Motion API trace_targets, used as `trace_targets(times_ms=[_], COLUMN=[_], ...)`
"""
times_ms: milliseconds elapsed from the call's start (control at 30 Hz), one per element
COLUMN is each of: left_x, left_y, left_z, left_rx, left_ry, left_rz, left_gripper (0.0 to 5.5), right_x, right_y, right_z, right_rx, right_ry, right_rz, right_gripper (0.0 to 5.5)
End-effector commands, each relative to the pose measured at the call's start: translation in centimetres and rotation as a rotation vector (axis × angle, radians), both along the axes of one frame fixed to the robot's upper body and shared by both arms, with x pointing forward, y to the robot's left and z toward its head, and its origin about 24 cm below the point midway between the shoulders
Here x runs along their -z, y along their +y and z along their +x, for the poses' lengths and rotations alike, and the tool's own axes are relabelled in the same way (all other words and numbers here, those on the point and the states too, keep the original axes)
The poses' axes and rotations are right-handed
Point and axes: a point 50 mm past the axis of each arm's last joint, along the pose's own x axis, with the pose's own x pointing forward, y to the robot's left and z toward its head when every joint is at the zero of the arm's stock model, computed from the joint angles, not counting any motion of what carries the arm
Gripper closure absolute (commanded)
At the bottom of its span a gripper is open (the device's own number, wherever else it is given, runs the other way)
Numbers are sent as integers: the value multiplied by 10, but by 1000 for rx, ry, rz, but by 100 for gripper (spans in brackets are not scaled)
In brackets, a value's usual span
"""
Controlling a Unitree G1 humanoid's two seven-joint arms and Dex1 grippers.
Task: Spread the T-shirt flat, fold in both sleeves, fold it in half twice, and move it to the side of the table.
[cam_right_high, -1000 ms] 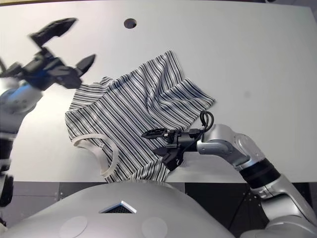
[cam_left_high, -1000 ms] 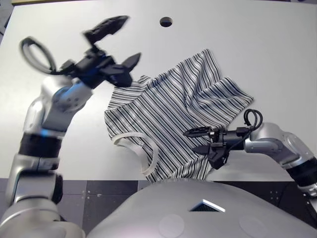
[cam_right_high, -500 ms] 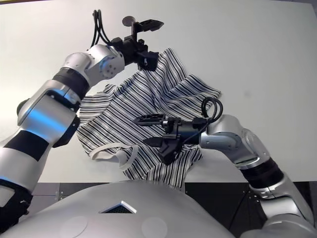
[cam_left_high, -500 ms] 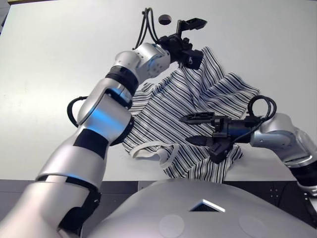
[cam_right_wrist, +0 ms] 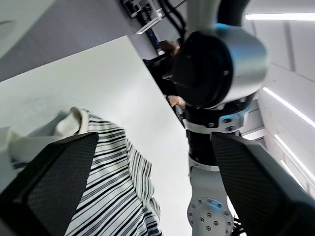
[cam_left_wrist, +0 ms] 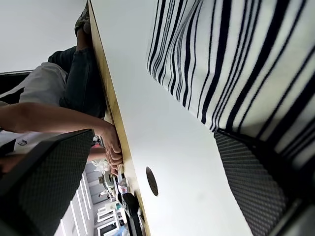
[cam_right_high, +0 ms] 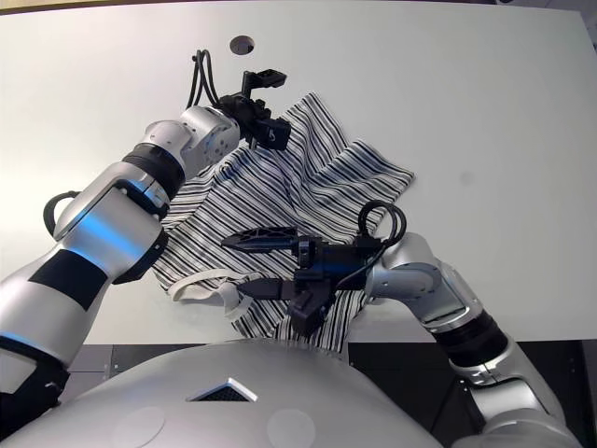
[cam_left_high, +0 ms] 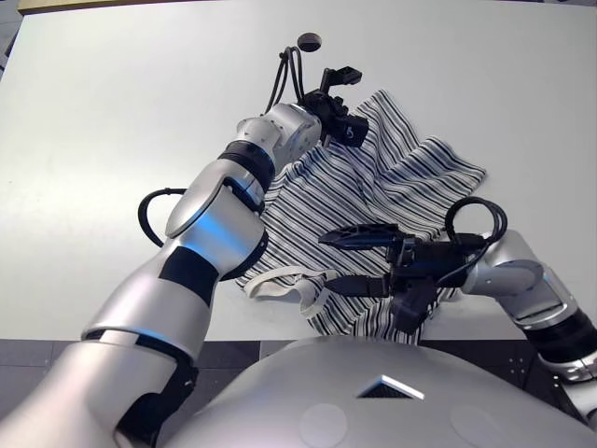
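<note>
T-shirt (cam_left_high: pixel 373 187): striped soft cloth | table (cam_left_high: pixel 112 112): matt white, seemingly laminate

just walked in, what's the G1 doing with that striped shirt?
Early spreading stage. The striped T-shirt lies crumpled on the white table, with nothing folded yet. The left gripper is open at the shirt's far edge. The right gripper is open just above the near edge, beside the collar. Neither holds the cloth.

Lab or office room, white worktable (cam_left_high: pixel 112 112) with cable hole (cam_left_high: pixel 311 40), ceiling strip lights (cam_right_wrist: pixel 280 16)
</note>
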Motion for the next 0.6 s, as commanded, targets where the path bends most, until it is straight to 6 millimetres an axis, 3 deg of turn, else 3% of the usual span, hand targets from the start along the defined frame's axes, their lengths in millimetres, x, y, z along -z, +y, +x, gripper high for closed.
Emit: trace_targets(times_ms=[33, 200, 267, 400, 500, 600], left_x=[35, 32, 29, 26, 16, -11], left_y=[77, 157, 177, 200, 193, 149], left_z=[-12, -18, -21, -26, -20, -1], left_rx=[-217, -509, -597, -698, -707, -530], left_ry=[116, 97, 85, 44, -26, -111], left_rz=[120, 121, 105, 72, -134, -424], left_gripper=[94, 94, 94, 94, 94, 94], right_x=[2, 5, 5, 3, -3, -6], right_y=[4, 4, 3, 0, -7, -9], right_z=[6, 13, 18, 34, 61, 59], right_rx=[31, 98, 127, 201, 339, 324], right_ry=[-18, -16, -19, -43, -93, -82], right_rz=[27, 58, 67, 84, 134, 138], right_gripper=[130, 130, 130, 130, 130, 130])
